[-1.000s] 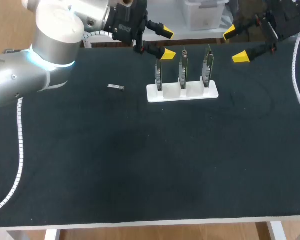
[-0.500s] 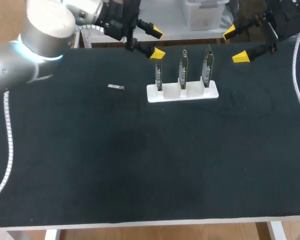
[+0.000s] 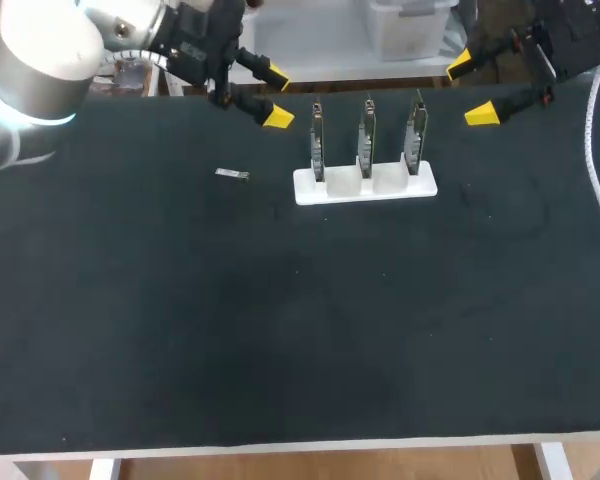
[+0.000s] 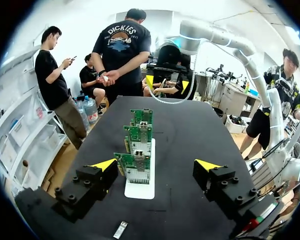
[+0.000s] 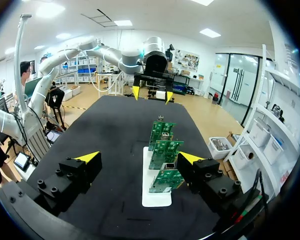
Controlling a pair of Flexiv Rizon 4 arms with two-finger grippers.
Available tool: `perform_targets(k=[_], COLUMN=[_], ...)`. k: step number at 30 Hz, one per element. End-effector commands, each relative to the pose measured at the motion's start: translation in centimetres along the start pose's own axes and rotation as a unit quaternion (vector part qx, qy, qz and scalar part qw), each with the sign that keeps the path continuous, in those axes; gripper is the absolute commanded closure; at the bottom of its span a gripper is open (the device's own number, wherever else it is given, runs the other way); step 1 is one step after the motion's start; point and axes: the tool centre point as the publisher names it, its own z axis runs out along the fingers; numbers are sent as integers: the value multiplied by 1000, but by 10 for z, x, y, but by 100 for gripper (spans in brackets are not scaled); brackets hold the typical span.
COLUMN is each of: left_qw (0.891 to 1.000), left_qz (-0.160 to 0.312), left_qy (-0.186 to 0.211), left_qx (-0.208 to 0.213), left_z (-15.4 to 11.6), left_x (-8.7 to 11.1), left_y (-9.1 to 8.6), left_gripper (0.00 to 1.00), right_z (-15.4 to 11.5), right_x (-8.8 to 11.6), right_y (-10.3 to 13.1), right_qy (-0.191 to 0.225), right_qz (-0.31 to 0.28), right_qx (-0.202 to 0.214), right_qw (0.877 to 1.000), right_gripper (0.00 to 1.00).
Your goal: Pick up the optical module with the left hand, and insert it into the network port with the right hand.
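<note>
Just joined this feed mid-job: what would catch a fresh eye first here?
Three green circuit boards standing upright in a white stand at the far middle of the black table draw the eye first. The yellow-tipped left gripper and right gripper hang open on either side of them. The small silver optical module lies alone, left of the stand.
</note>
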Motion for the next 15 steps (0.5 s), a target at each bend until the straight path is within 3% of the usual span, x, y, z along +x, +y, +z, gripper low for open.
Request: perform_targets(k=[1, 15], left_qw=[999, 999], left_qz=[12, 12], left_qy=[-9, -9], left_qx=[-33, -33], left_z=[-1, -1], left_x=[-1, -1], left_y=[-12, -12], left_gripper=[0, 0], right_z=[0, 0], right_x=[0, 0], right_y=[-1, -1], right_qy=[0, 0], right_qz=[0, 0], right_qx=[-1, -1], right_qw=[1000, 1000], right_gripper=[0, 0])
